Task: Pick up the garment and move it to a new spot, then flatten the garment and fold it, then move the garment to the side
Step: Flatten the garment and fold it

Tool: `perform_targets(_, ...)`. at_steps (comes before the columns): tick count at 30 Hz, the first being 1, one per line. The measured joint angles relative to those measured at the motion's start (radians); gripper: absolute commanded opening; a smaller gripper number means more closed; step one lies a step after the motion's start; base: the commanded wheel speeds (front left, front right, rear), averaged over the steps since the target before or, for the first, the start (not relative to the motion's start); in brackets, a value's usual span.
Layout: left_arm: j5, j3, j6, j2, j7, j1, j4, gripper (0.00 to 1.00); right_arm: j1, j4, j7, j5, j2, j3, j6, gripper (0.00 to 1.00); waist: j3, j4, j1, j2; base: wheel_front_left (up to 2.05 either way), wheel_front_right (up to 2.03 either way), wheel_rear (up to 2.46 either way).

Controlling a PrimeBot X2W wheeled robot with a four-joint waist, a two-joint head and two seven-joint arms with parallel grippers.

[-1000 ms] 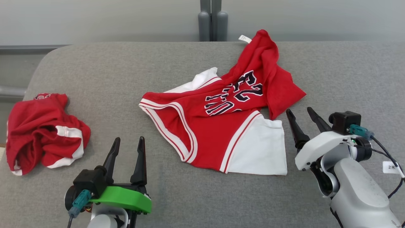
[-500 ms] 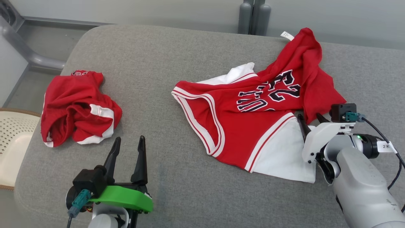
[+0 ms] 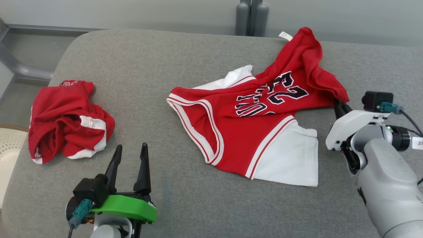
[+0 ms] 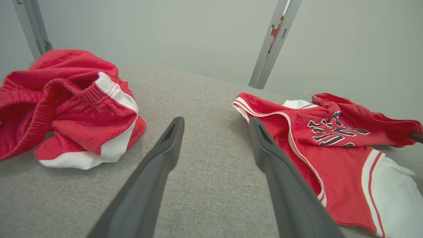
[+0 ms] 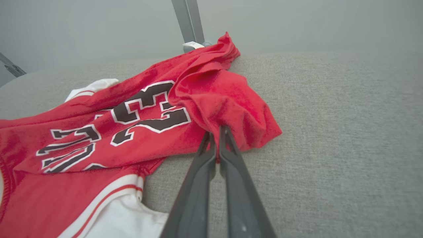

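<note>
You have an open lane of bare bench [image 3: 155, 99] straight ahead of the left gripper [image 3: 131, 146]. It runs to the far edge between the crumpled red bundle [image 3: 62, 125] on your left and the jersey [image 3: 231, 132] on your right. The jersey blocks the middle, and its white panel lies near the right arm. Right of the right gripper [image 5: 217, 132], pinched onto the jersey's red corner, the bench lies bare. Twin grey posts [image 3: 251, 18] stand behind the far edge, near the jersey's top.
</note>
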Motion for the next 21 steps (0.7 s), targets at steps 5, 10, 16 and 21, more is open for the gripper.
perform_targets(5, 0.003, 0.004, -0.001, 0.0, 0.0, 0.012, 0.005, 1.0, 0.038, -0.158, 0.121, 0.131, -0.066, 0.018, 0.0, 0.0, -0.012, -0.054, 0.0, 0.0, 0.0, 0.0, 0.0)
perform_targets(10, 0.006, 0.006, -0.001, 0.0, 0.0, 0.013, 0.009, 1.0, 0.155, -0.362, 0.311, 0.298, -0.159, 0.033, 0.0, 0.0, -0.02, -0.114, 0.0, 0.0, 0.0, 0.0, 0.0)
perform_targets(16, 0.008, 0.007, -0.003, 0.002, 0.0, 0.012, 0.016, 1.0, 0.324, -0.582, 0.477, 0.421, -0.254, -0.041, 0.0, 0.0, -0.023, -0.185, 0.0, 0.0001, 0.0, 0.0, 0.0)
perform_targets(21, 0.008, 0.008, -0.005, 0.006, 0.0, 0.011, 0.022, 1.0, 0.44, -0.657, 0.56, 0.435, -0.263, -0.134, 0.0, 0.0, -0.023, -0.228, 0.0, 0.0, 0.0, 0.0, 0.0)
